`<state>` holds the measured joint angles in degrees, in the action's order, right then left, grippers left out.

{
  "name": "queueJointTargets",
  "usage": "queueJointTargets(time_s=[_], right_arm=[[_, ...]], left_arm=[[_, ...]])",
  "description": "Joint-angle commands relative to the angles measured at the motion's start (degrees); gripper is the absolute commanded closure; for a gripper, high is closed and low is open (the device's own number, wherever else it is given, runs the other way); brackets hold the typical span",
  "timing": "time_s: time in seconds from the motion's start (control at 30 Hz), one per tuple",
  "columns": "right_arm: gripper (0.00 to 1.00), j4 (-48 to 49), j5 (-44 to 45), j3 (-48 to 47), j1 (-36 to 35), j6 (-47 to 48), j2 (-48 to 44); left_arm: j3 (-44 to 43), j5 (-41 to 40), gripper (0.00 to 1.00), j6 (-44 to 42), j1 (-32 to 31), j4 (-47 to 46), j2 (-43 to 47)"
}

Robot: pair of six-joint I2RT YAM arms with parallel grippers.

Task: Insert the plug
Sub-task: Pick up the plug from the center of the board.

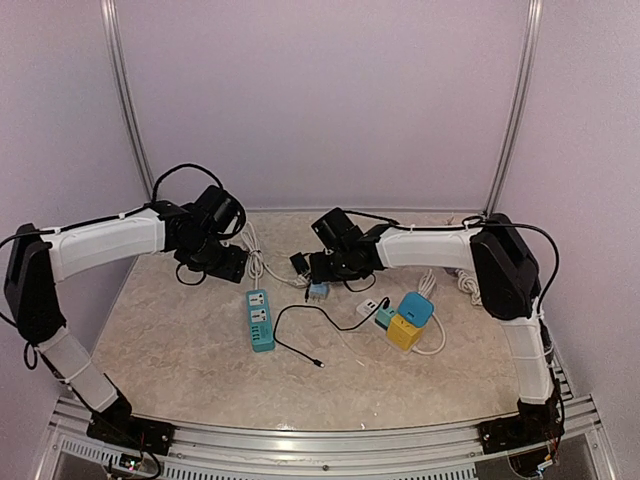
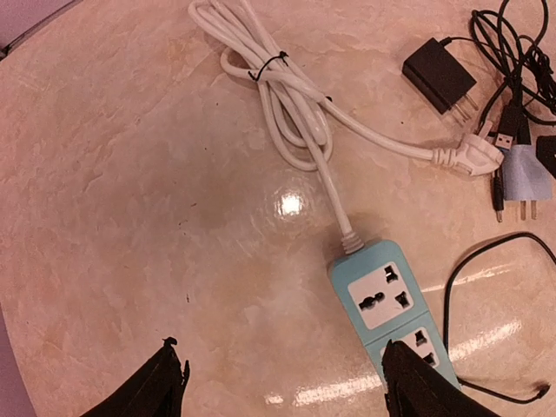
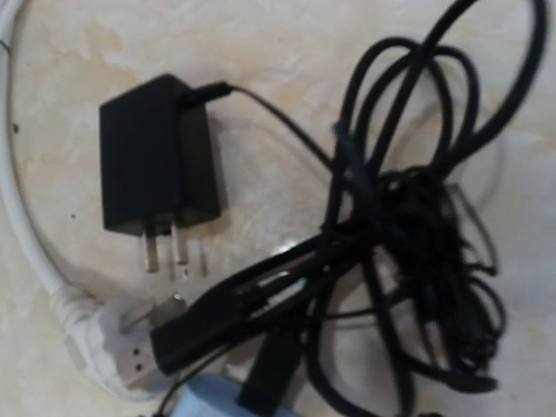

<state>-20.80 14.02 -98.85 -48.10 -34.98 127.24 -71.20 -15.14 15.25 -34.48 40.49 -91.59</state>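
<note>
A teal power strip (image 1: 260, 318) lies flat mid-table, its white sockets facing up; it also shows in the left wrist view (image 2: 388, 300). My left gripper (image 2: 287, 387) is open and empty, hovering just behind the strip's cord end, with its right finger (image 2: 417, 391) over the second socket. My right gripper (image 1: 320, 277) is part open just above a light blue plug (image 1: 319, 291), right of the strip's far end. The plug's prongs show in the left wrist view (image 2: 524, 174). In the right wrist view only the plug's top edge (image 3: 213, 401) shows, and the fingers are mostly hidden.
The strip's white cord bundle (image 2: 282, 100) and its white plug (image 2: 473, 155) lie behind it. A black adapter (image 3: 156, 156) and a tangle of black cables (image 3: 417, 234) with a USB connector (image 3: 143, 365) lie under the right gripper. Blue (image 1: 415, 308) and yellow (image 1: 404, 332) cubes stand to the right.
</note>
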Motion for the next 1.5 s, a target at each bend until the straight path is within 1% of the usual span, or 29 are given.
queueJointTargets(time_s=[0.0,0.2,0.3,0.37,0.4,0.47,0.53,0.63,0.77,0.83,0.9,0.93,1.03,1.17,1.2,1.3,1.47], right_arm=[[0.34,-3.6,2.12,-3.43,-1.27,-1.06,4.19],[0.33,-4.69,3.14,-4.78,-2.58,-0.22,6.8],[0.33,-6.99,4.48,-6.55,-2.61,1.25,8.39],[0.36,-8.64,6.46,-6.98,-2.56,2.93,8.97],[0.4,-9.17,7.12,-6.79,-2.5,3.71,8.84],[0.51,-9.22,7.34,-5.42,-2.12,4.48,7.61],[0.6,-7.42,6.55,-2.86,-1.7,5.17,5.68],[0.67,-5.31,6.02,0.37,-1.27,6.57,2.89],[0.82,-4.14,4.06,2.31,-0.68,9.18,-0.54],[0.89,-2.52,1.67,3.84,-0.46,12.62,-2.8],[0.99,0.68,-1.82,7.01,-0.26,17.49,-6.37],[1.0,2.85,-2.74,9.16,-0.31,19.93,-8.81],[1.0,11.89,-5.01,17.64,-0.32,28.4,-17.33],[1.0,28.34,-10.62,30.37,-0.71,38.97,-28.35],[1.0,30.88,-11.33,32.07,-1.22,40.39,-30.69],[1.0,36.4,-10.22,34.37,-3.72,44.2,-33.98],[1.0,49.45,-7.52,38.93,-9.29,49.04,-38.12]], left_arm=[[-4.93,-1.99,0.24,-3.65,0.64,-1.14,-6.23],[-6.93,1.56,0.24,-5.51,0.64,-4.99,-11.87],[-8.62,1.91,0.24,-5.78,0.6,-4.62,-14.72],[-8.83,2.5,0.25,-5.76,0.41,-4.71,-16.32],[-8.51,2.7,0.25,-5.75,0.19,-4.97,-16.46],[-7.19,2.85,0.25,-5.79,-0.26,-5.84,-15.97],[-6.1,3.27,0.24,-5.83,-0.32,-6.32,-14.82],[-5.24,3.3,0.25,-5.8,-0.33,-6.25,-13.73],[-4.56,3.69,0.24,-6.09,-0.41,-5.86,-11.41],[-4.23,4.07,0.25,-6.18,-0.41,-5.77,-9.91],[-3.92,4.32,0.25,-6.45,-0.41,-5.69,-7.56],[-3.72,4.63,0.25,-6.61,-0.41,-5.87,-6.08],[-3.38,5.99,0.25,-6.51,-0.33,-6.64,-0.98],[-3.81,11.36,0.24,-5.81,-1.54,-9.96,7.0],[-4.07,13.08,0.24,-5.65,-2.25,-11.33,8.35],[-5.25,16.74,0.22,-4.08,-4.95,-14.36,12.09],[-6.22,21.07,0.2,0.52,-8.51,-18.01,14.22]])
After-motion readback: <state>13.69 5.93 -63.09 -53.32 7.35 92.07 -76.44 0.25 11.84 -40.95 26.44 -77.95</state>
